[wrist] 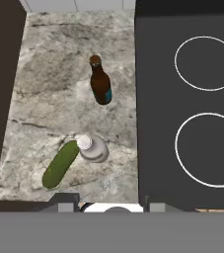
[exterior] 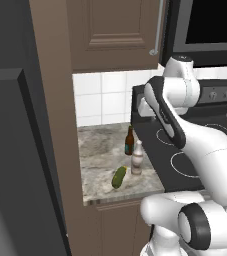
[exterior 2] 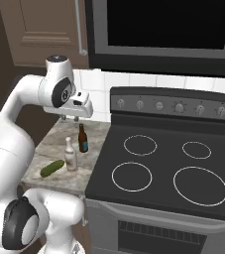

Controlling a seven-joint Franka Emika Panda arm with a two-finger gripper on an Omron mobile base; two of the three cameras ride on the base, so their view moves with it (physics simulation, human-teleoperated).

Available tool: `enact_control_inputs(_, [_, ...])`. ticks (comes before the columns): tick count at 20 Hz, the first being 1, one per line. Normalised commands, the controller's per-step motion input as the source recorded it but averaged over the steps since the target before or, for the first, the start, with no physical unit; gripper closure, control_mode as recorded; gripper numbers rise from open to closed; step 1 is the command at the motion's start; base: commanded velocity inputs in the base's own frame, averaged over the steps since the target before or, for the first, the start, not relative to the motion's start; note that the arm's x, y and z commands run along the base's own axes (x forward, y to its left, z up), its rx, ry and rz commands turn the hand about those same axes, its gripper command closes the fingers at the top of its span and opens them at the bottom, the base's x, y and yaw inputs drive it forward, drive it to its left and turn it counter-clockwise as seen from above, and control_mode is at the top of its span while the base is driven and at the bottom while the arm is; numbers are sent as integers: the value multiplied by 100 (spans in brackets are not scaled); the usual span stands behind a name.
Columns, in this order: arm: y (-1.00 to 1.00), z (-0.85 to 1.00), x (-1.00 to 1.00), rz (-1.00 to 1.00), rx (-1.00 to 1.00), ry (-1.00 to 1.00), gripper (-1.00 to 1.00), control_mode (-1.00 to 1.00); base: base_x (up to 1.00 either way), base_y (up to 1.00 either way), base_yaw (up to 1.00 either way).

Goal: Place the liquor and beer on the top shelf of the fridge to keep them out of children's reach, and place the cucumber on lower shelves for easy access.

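Gripper point(exterior 2: 69, 118), jaws spread apart and empty, hung above the beer point(wrist: 100, 82), liquor point(wrist: 93, 148) and cucumber point(wrist: 60, 164); first pick pending, requiring descent.

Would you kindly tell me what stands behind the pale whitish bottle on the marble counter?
Behind the pale whitish-beige liquor bottle stands the slim dark brown beer bottle, upright, nearer the white tiled wall. The speckled marble counter beneath both bottles' bases is covered.
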Motion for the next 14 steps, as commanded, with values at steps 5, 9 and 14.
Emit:
enact_control_inputs(5, [0, -12, -15, 2, 0, -10, -100, -100, 0, 0, 0])
enact_control_inputs(9, [0, -28, -28, 15, 0, -28, -100, -100, 0, 0, 0])
enact_control_inputs(14, [-3, -31, -27, 24, 1, -24, -100, -100, 0, 0, 0])
